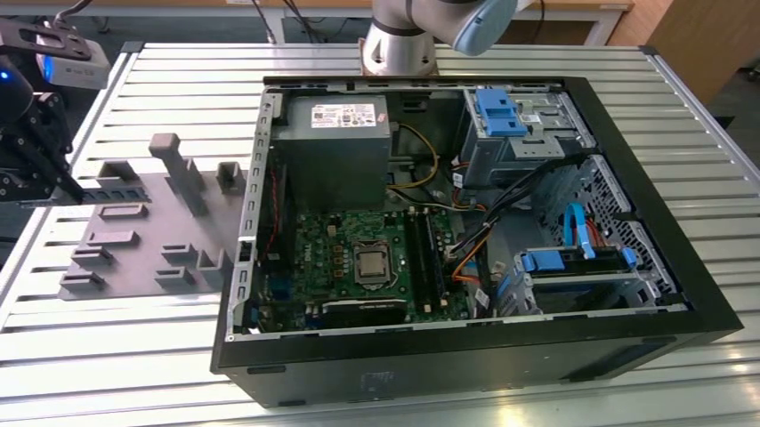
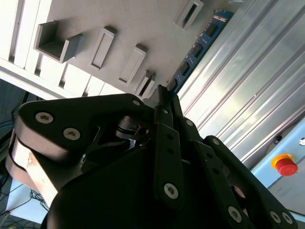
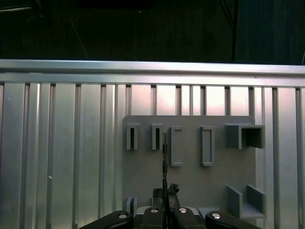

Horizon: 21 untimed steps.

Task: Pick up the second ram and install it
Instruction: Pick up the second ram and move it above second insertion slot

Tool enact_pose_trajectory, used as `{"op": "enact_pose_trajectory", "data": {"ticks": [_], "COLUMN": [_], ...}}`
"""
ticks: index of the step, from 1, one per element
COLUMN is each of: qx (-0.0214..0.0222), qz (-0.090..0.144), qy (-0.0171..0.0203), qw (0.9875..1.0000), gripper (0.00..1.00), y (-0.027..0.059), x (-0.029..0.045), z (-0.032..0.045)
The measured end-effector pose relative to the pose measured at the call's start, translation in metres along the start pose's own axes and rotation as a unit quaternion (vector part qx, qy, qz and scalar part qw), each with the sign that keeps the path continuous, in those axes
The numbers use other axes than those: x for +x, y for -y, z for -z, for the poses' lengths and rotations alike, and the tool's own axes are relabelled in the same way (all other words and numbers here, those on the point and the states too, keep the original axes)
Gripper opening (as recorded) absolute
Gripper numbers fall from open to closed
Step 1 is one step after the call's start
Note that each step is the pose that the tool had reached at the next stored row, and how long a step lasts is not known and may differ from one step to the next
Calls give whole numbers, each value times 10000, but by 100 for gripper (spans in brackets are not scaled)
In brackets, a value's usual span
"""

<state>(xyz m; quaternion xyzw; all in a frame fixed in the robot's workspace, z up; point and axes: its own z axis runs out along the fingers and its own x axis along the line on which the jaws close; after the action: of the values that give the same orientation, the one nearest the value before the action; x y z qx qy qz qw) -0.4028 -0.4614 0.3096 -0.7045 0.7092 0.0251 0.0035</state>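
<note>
Gripper point(image 2: 163, 95) clamped tight on one end of the second ram point(image 2: 198, 47), over the grey fixture point(image 1: 142, 267), at the exterior view's left of the open PC case point(image 1: 475, 356).

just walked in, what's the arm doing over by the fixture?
The arm's tool is shut on one end of a memory stick, held over the grey fixture on the slatted table. I can't tell whether the stick is clear of the fixture. The open computer case lies on its side at the exterior view's right of the fixture. The stick is not yet near its motherboard.
</note>
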Motion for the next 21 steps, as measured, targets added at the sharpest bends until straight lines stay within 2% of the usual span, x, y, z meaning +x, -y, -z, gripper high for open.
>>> {"op": "enact_pose_trajectory", "data": {"ticks": [21], "qx": [0], "qz": [0], "qy": [0], "qw": [10000], "gripper": [14], "y": [-2], "x": [-4], "z": [81]}}
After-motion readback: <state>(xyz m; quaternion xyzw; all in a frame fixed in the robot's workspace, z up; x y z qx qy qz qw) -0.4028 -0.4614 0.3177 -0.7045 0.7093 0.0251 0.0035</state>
